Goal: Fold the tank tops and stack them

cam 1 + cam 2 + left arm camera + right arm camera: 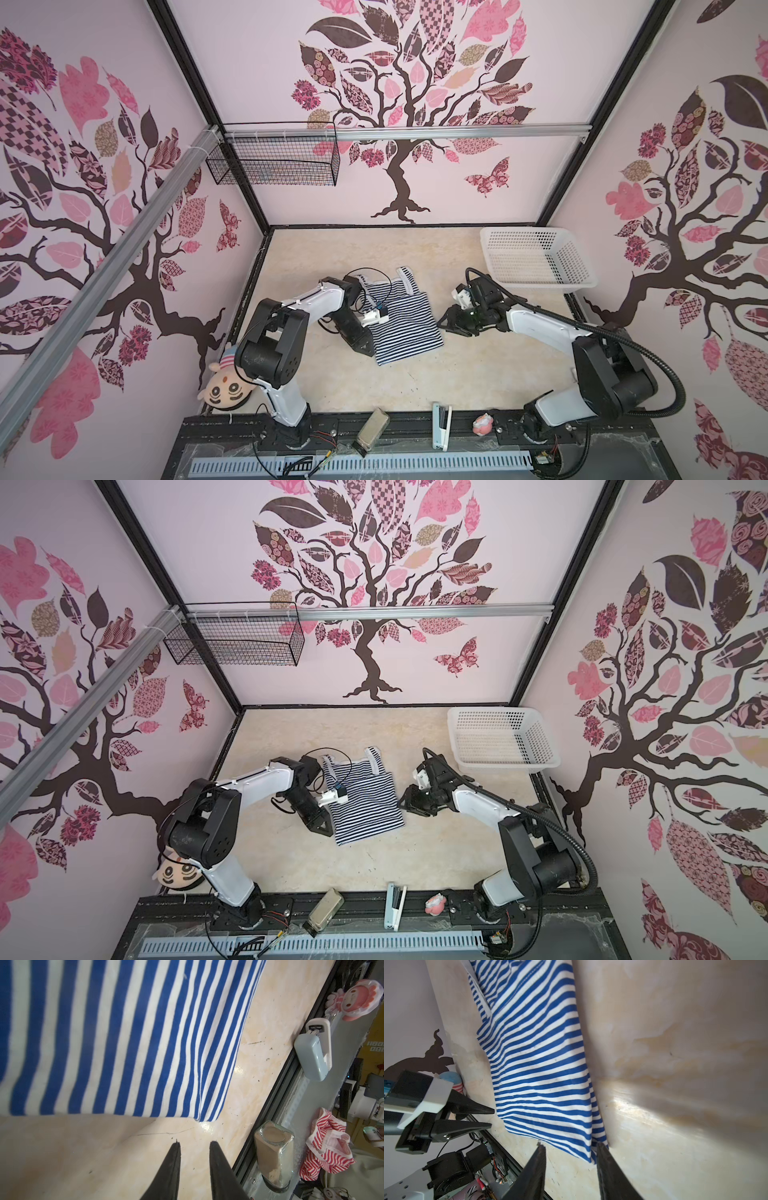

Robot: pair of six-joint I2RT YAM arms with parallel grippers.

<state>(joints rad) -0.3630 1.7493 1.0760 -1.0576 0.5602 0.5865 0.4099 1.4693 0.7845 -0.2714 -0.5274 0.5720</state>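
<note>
One tank top (399, 322) (365, 804) in navy-and-white stripes lies flat on the beige table, its white-trimmed straps toward the back wall. My left gripper (365, 349) (322, 827) sits at its left edge. In the left wrist view this gripper (194, 1142) is open over bare table, a little short of the tank top (124, 1032). My right gripper (440, 324) (401, 804) is at the right edge, and it (569, 1145) is open too. The near corner of the tank top (539, 1064) lies by one fingertip, ungripped.
A white plastic basket (536, 257) stands at the back right, and a black wire basket (274, 160) hangs on the back rail. A plush doll (226, 386) leans at the left wall. A glass bottle (372, 428), a stapler (441, 424) and a pink toy (483, 424) line the front rail.
</note>
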